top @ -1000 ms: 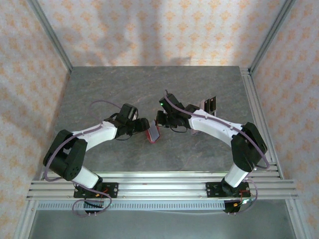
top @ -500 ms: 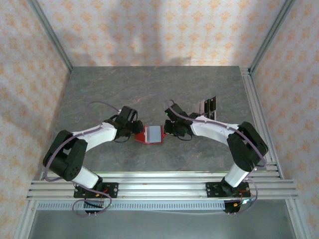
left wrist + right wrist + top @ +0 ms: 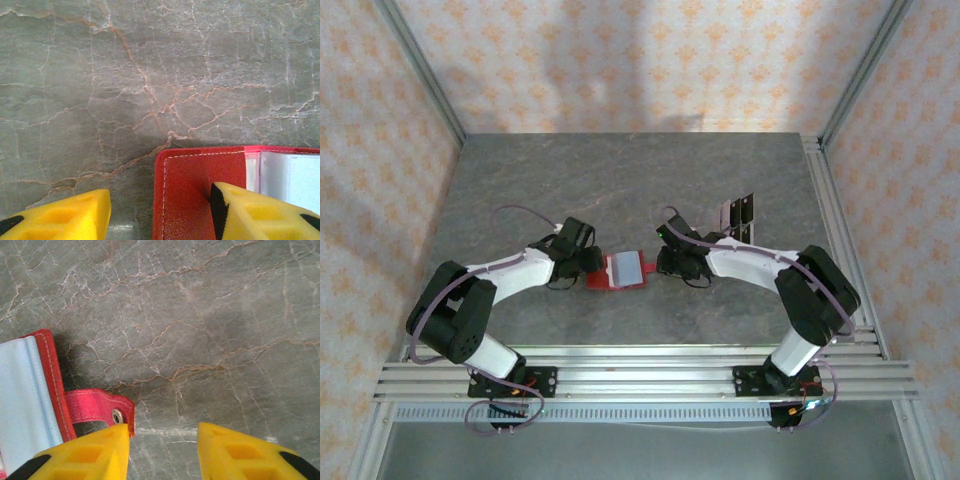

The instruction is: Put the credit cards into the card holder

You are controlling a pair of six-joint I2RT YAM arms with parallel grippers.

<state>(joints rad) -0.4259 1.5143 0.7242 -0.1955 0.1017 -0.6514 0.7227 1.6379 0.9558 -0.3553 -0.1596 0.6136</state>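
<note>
While the wallet (image 3: 623, 270) is lying open and flat near the middle of the table (image 3: 620, 170), pale lining (image 3: 628, 266) facing up, both grippers are crowding in on it from either side. The left gripper (image 3: 590, 267) is sitting at the wallet's left edge. In its wrist view its jaws are standing apart, with one yellow finger (image 3: 260, 215) resting over the red flap (image 3: 200, 185) and the other finger (image 3: 60, 215) hanging over bare stone, so the left gripper (image 3: 159, 192) is straddling that edge rather than pinching it. The right gripper (image 3: 658, 265) is hovering just beside the wallet's right edge. Its jaws are parted too and gripping nothing. From its own camera, the right gripper (image 3: 162, 427) is showing one finger (image 3: 85, 455) just beside the snap tab (image 3: 97, 407), the other over the table. The cards (image 3: 738, 211) are sitting together, dark and glossy, right of the middle, just behind the right arm, well apart from the wallet.
</note>
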